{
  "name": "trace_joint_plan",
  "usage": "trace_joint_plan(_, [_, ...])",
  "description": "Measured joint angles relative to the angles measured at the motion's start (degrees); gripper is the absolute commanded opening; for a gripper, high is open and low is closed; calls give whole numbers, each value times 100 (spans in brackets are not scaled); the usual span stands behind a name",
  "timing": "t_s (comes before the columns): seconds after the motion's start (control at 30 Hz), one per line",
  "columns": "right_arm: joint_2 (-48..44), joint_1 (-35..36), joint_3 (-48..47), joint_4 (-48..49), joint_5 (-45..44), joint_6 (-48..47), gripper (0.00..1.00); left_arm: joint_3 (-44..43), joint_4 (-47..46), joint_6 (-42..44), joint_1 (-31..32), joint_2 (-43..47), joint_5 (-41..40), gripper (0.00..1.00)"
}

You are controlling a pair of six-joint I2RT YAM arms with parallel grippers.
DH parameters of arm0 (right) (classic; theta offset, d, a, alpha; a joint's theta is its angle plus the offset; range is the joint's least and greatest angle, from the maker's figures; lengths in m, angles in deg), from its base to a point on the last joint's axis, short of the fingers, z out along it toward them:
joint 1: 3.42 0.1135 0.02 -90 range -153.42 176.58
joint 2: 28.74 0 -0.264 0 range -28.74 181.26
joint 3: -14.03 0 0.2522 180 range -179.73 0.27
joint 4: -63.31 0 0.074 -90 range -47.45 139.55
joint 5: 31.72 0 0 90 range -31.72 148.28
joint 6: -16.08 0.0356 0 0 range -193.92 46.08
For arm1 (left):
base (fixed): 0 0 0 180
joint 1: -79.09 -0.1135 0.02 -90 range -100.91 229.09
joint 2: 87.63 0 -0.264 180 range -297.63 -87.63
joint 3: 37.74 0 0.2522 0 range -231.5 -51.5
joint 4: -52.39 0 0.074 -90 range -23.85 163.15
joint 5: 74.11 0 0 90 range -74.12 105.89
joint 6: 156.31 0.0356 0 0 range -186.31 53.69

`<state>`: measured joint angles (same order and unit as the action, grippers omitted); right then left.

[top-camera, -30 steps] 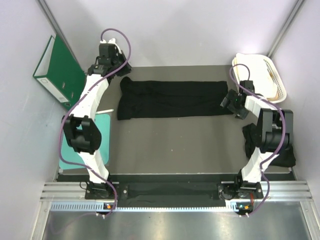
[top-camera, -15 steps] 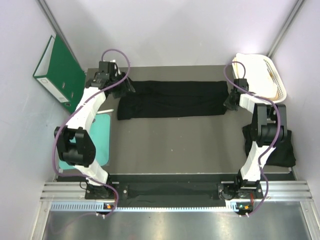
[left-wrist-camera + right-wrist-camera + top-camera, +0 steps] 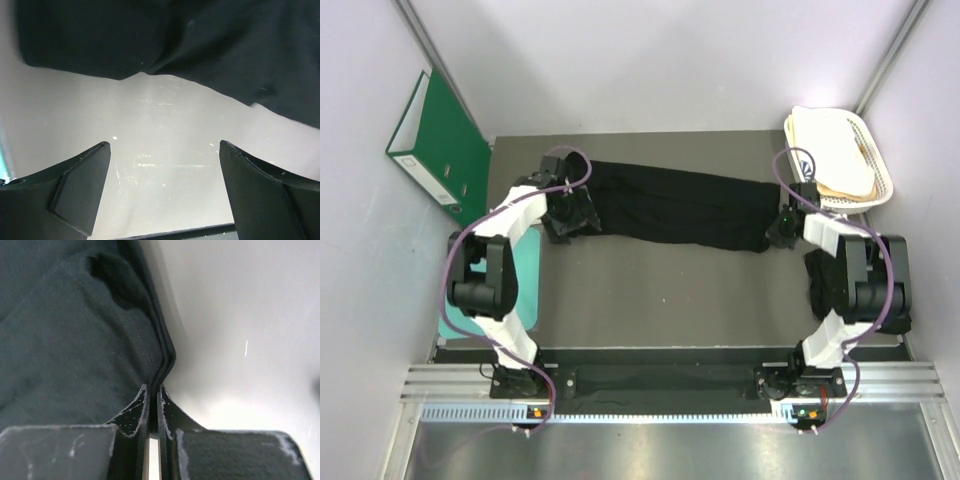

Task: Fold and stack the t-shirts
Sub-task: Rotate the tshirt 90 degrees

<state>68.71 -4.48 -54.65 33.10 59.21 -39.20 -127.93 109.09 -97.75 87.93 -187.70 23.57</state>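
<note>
Toward the far edge of the table [image 3: 670, 300] the folded t-shirt [image 3: 680, 205] lies as a long band, right gripper [image 3: 152, 390] pinched on its right end, left gripper [image 3: 165, 150] spread empty just short of its left end; I'd close left on that hem, then lift both ends level.

Left gripper [image 3: 563, 213] sits low near the table's [image 3: 650, 290] left edge, jaws wide apart, nothing between them. Right gripper [image 3: 782, 222] is near the right edge, jaws pinched tight on the t-shirt [image 3: 670, 205] edge. Both arms folded, elbows toward the near edge.
</note>
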Motion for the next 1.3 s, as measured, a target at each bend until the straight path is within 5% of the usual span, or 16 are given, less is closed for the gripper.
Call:
trace_joint_plan(0.2, [-813,212,787,-511,339,46,0,-50,133,-238,214,-1058,-118,94])
trace_joint_plan(0.5, [-2122,317,1541,-1709,863,-11,4,-1604,1001,-522,332,-2138,-656,95])
trace_joint_plan(0.53, [-2258,332,1609,-1788,922,-15,27,-1873,1123,-533,332,-2310,-730,95])
trace_joint_plan(0.6, [-2583,367,1805,-1963,1080,-17,56,-2505,1381,-518,332,-2697,-852,95])
trace_joint_plan(0.77, [-3064,396,2039,-2594,1158,-96,98,-4083,1818,-380,332,-3585,-1036,96])
trace_joint_plan(1.0, [-3084,396,874,-3220,463,-448,100,-4343,1681,-236,332,-3731,-1185,95])
trace_joint_plan(1.3, [-1325,393,-372,-2210,-334,-890,100,-2474,914,-186,293,-2632,-1233,95])
